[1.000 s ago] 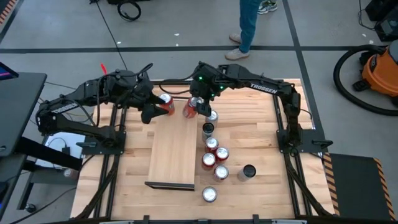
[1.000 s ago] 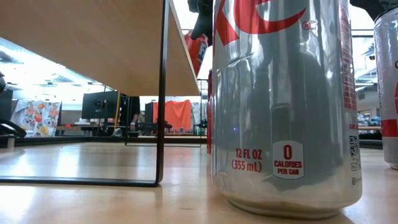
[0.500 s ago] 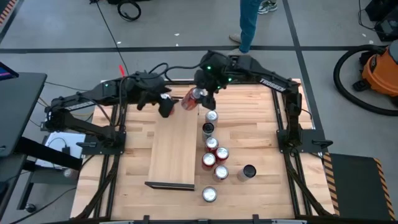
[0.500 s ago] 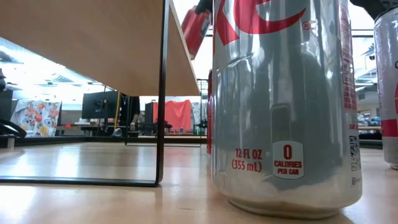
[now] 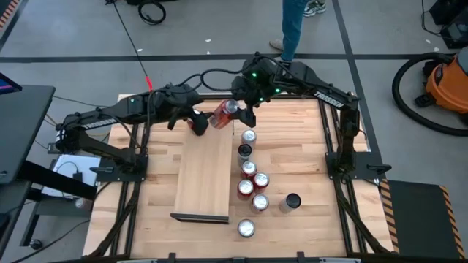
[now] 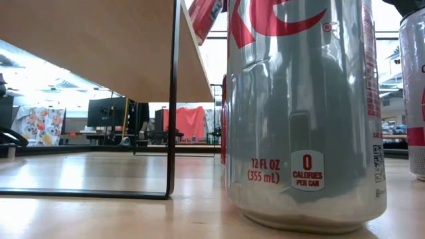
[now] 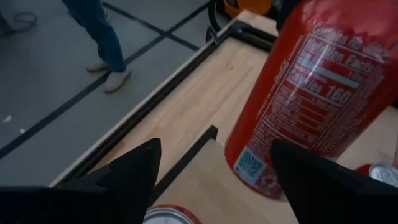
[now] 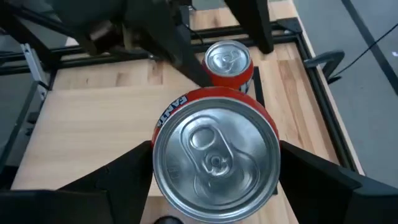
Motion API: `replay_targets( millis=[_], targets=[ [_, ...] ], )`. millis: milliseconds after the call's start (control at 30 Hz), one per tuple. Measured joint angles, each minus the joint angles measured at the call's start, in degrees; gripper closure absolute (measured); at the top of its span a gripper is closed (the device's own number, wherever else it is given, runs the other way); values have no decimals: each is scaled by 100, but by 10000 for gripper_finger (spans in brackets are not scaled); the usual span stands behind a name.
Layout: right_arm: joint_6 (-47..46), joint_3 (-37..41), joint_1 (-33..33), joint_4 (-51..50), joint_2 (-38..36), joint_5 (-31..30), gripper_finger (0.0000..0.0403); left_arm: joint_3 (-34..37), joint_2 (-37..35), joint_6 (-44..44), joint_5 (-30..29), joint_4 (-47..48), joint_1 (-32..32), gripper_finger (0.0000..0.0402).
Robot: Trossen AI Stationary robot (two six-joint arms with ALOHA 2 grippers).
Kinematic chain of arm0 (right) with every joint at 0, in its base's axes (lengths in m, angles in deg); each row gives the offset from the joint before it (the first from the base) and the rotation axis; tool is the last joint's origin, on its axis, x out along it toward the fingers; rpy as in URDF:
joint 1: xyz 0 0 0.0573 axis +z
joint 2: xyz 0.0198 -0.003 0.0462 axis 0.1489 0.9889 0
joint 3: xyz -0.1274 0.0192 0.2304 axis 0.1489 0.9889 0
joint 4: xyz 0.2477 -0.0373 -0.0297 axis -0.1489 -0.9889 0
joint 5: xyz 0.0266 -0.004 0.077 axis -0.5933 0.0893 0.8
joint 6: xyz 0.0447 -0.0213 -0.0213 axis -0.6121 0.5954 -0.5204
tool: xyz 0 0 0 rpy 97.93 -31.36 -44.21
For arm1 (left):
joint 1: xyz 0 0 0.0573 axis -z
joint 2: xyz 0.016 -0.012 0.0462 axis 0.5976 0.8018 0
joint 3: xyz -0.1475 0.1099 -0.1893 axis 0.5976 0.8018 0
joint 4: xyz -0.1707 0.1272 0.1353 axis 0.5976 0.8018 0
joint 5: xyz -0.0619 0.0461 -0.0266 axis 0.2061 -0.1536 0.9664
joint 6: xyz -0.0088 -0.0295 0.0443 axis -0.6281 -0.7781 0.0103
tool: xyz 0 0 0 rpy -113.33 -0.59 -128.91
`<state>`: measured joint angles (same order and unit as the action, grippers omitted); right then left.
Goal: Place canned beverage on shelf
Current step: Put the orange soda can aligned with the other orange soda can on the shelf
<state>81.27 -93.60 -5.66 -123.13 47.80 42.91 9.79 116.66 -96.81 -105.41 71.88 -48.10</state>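
Note:
My right gripper (image 5: 235, 115) is shut on a red canned beverage (image 5: 222, 115), held tilted in the air over the far end of the shelf (image 5: 208, 175), a pale board raised on dark legs. The same can shows in the left wrist view (image 7: 305, 93) and at the top of the low view (image 6: 206, 14). A second red can (image 8: 229, 62) stands upright at the shelf's far end, beside the dark lip (image 7: 186, 163). My left gripper (image 7: 214, 146) hangs open just above that can's top (image 7: 169, 215), its fingertips toward the held can. My right gripper pinches the red can's two sides (image 8: 163, 134) between its fingers, which lie along the can. The can's silver top (image 8: 214, 158) faces back at the wrist and its bottom (image 7: 252, 171) points down and to the table's left. The can is clear of the shelf.
Several cans (image 5: 248, 172) stand in a row on the table right of the shelf, one with a dark top (image 5: 292, 201) farther right. A silver can (image 6: 302, 113) fills the low view. A person's legs (image 5: 292, 29) and an orange vacuum (image 5: 447, 80) are beyond the table.
My right gripper has risen with the red can, which has gone higher above the shelf's far end and stays tilted. My left gripper has swung toward the table's right, coming over the standing can, and its wrist has turned. The standing can has stayed put.

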Motion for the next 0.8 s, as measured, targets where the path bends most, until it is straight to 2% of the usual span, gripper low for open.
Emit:
replay_targets(
  millis=[100, 300, 567, 800],
  targets=[
    [-23, 1, 38, 381, -1, -31, 87, 9, 77, -20, 71, -16, 35, 84],
    [-24, 108, 41, 527, -7, -31, 87, 9, 60, -16, 94, 45, 64, 84],
    [235, 703, 39, 1038, -4, -64, 87, 2, -624, -126, -55, 317, 31, 84],
    [416, 1641, 13, 1959, 1, 132, 87, 0, -1229, -430, 622, 78, 39, 84]
  ],
)
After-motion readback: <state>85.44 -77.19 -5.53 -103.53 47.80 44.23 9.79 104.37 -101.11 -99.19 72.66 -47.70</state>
